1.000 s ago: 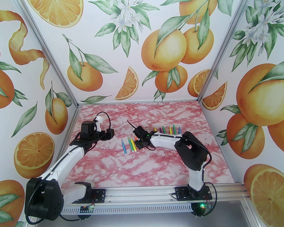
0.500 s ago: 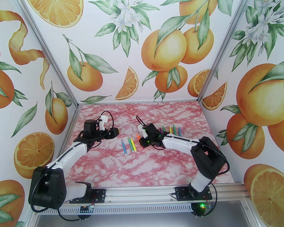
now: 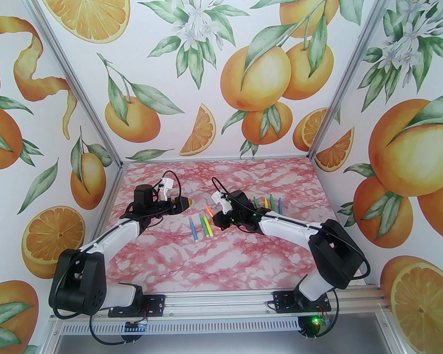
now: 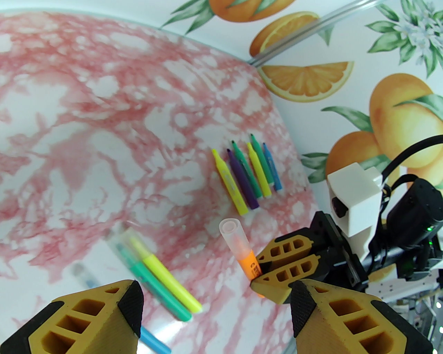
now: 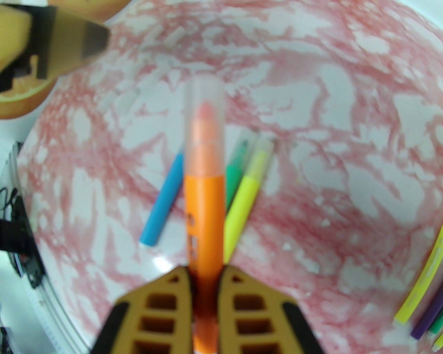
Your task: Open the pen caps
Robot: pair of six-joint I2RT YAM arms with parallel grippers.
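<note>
Above the middle of the pink-and-white marbled worktop (image 3: 224, 266), we see the right fingers (image 5: 162, 311) clamped on the barrel of a short orange felt-tip pen (image 5: 204, 207), one finger on each side, holding it clear of the surface. A clear, frosted plastic cap (image 5: 204, 117) sits on the pen's free end, which points toward the left arm. The left fingers (image 4: 346, 318) stand well apart with nothing between them. They are near that capped end, though we cannot tell for sure whether they are clear of it. On the worktop beneath the held pen lie three more short plastic pens with their caps on: a blue pen (image 5: 161, 207), a green pen (image 5: 233, 176) and a yellow pen (image 5: 242, 204). They lie side by side, the green and yellow ones touching. Farther to the right, well apart from these, a tidy row of six uncapped pens (image 4: 249, 176) lies with bare tips toward the back wall: yellow, purple, green, yellow, green, blue.
</note>
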